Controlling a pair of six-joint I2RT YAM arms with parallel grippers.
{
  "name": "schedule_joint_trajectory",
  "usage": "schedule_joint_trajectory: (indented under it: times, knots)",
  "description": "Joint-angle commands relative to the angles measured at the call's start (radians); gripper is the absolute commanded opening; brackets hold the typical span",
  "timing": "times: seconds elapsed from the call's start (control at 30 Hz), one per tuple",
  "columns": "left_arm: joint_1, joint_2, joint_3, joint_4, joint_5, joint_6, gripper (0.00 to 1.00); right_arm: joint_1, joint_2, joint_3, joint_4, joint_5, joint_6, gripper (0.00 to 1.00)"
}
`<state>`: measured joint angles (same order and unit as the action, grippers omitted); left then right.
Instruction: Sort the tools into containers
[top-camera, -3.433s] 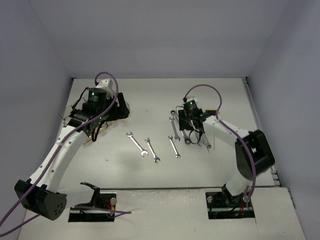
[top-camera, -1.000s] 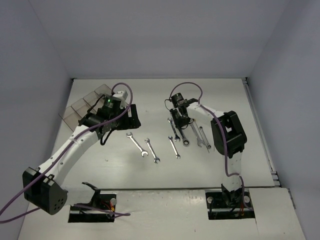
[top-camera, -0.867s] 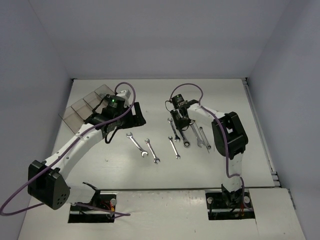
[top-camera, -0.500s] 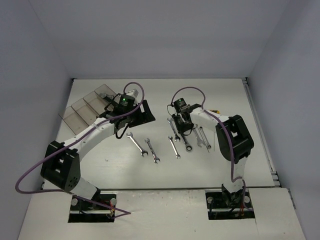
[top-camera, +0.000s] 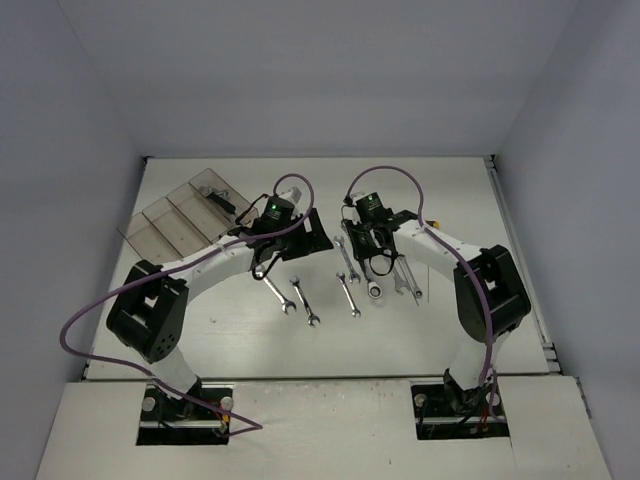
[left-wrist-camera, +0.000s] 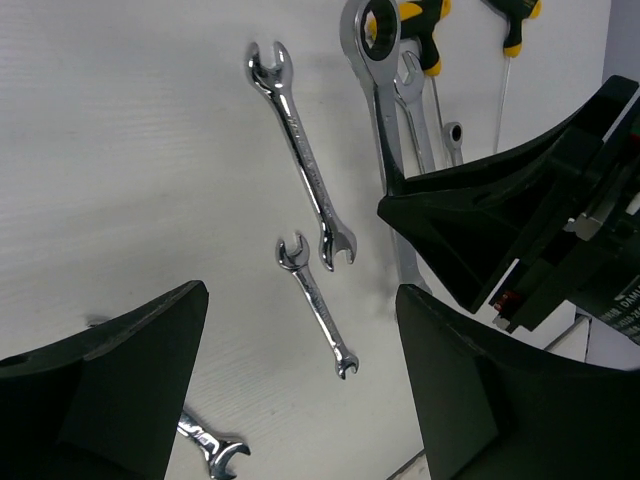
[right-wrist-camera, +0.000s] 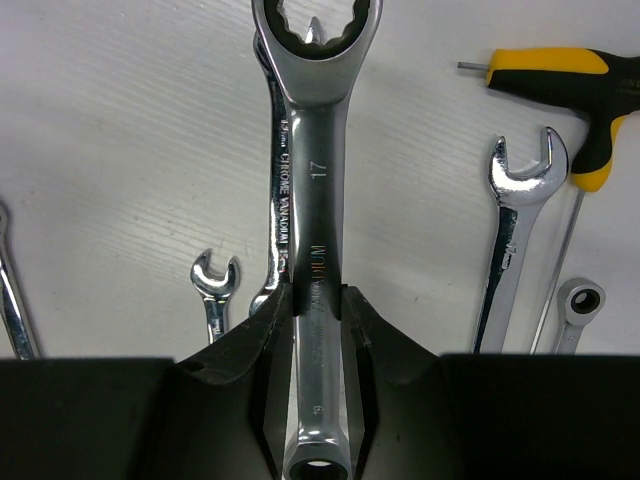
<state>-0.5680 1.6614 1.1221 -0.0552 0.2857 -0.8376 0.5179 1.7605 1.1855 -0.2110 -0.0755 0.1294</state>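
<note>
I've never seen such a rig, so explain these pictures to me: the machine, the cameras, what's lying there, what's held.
Two white robot arms are bolted at the near edge of a table. The wide picture looks down from above and behind them; the other two come from a camera on each wrist. The right hand is shut on a large ring wrench. The left hand is open and empty, above small loose wrenches. A yellow-handled tool lies nearby. A row of clear bins stands at the far left.
</note>
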Motion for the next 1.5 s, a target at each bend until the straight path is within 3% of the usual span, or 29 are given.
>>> schedule_joint_trajectory:
  times: [0.0,0.43,0.87,1.2,1.3,1.47]
  knots:
    - [-0.03,0.021,0.085,0.133,0.02,-0.026,0.73,0.005,-0.104,-0.014,0.082,-0.058,0.009,0.0]
    - [-0.063,0.121,0.133,0.233,-0.043,-0.052,0.59,0.005,-0.184,-0.068,0.145,-0.14,0.034,0.0]
    - [-0.079,0.135,0.124,0.334,-0.095,-0.108,0.5,0.005,-0.237,-0.101,0.183,-0.214,0.073,0.0]
    - [-0.109,0.163,0.121,0.341,-0.08,-0.153,0.37,0.005,-0.261,-0.107,0.202,-0.24,0.105,0.0]
    - [-0.118,0.165,0.116,0.341,-0.077,-0.16,0.3,0.005,-0.265,-0.107,0.224,-0.246,0.112,0.0]
    - [-0.121,0.154,0.114,0.341,-0.08,-0.172,0.01,0.005,-0.275,-0.112,0.241,-0.248,0.124,0.0]
